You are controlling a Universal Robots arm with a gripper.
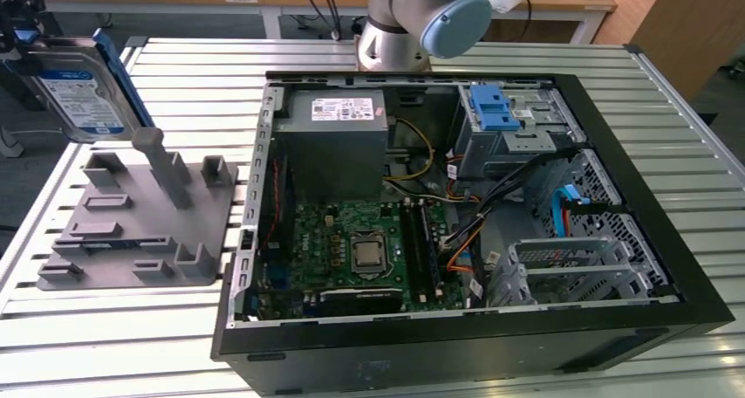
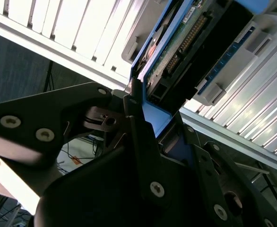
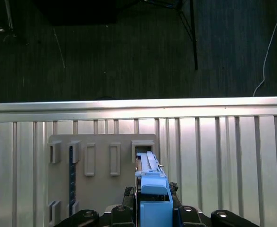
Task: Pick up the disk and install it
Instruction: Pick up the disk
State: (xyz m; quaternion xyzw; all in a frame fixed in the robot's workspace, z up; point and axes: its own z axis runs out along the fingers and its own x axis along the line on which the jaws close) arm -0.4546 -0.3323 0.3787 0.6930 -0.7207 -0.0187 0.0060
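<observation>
I am holding the disk (image 1: pixel 79 88) clamped in my gripper (image 3: pixel 153 215), with the fingers (image 2: pixel 139 142) closed on its blue carrier frame (image 2: pixel 160 120) from both sides. In the exterior view the disk is hanging in the upper left of the frame. It is standing nearly on edge with its white-and-blue label facing the camera. It is lifted clear of the grey fixture plate (image 1: pixel 128 228), which is lying just below it on the slatted metal table (image 1: pixel 198 75). A grey post (image 1: pixel 160 167) is standing up from that plate, near the disk's lower edge but apart from it. In the first wrist view I am looking along the disk's thin edge, with the plate's slots lying beyond it. In the second wrist view the disk's circuit-board side and connector are showing just past my fingertips. The open computer case (image 1: pixel 652 180) is taking up the centre and right of the exterior view, well apart from the disk. Inside it the grey power-supply box (image 1: pixel 338 123) is sitting toward the upper left and the green motherboard (image 1: pixel 361 245) below that. A blue latch (image 1: pixel 495 110) is sitting toward the upper right and a metal drive cage (image 1: pixel 570 263) toward the lower right. My arm's base (image 1: pixel 402 27) is standing at the top centre, behind the case.
</observation>
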